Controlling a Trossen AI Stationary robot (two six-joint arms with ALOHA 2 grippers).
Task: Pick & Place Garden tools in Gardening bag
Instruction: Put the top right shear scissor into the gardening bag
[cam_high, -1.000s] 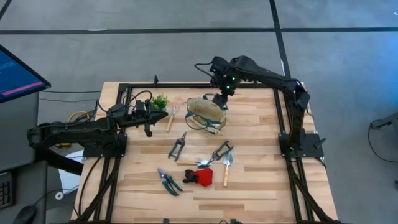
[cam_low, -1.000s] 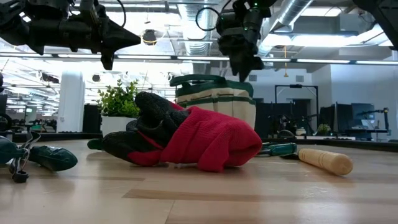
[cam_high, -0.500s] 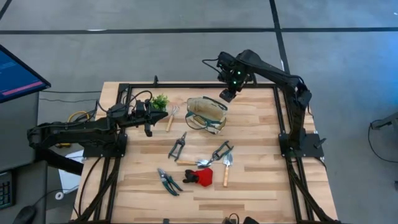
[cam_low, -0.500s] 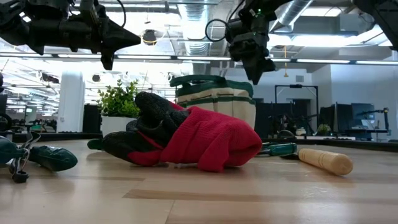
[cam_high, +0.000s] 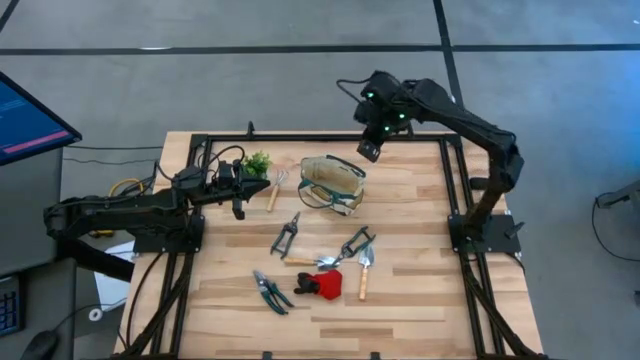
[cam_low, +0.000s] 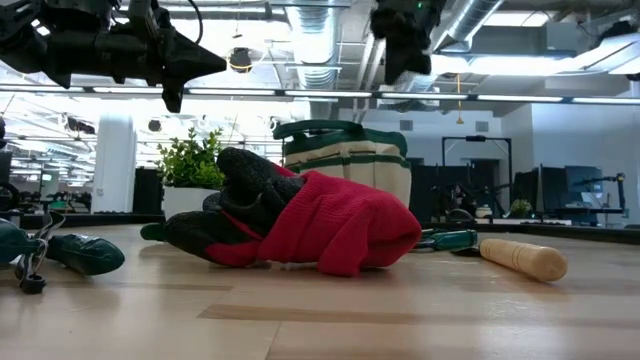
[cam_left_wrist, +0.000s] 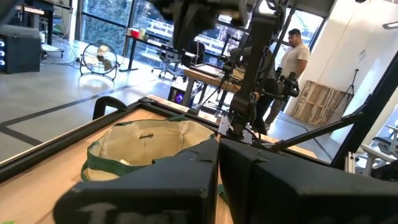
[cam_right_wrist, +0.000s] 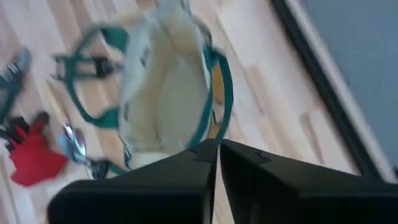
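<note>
Our right fingers (cam_right_wrist: 214, 163) are pressed together with nothing between them, and the right gripper (cam_high: 370, 150) hangs high beyond the bag's (cam_high: 334, 182) far side. The left fingers (cam_left_wrist: 219, 163) are likewise together, the left gripper (cam_high: 241, 186) hovering near the plant (cam_high: 258, 161). The bag sits open on the worktop (cam_high: 420, 260). The shears (cam_high: 270, 292), glove (cam_high: 322, 285) and trowel (cam_high: 365, 270) all lie outside it, so we judge that picking has not started. Next we must part the fingers and descend onto one tool.

Gardening bag (cam_high: 333, 182) mouth open, unobstructed above
</note>
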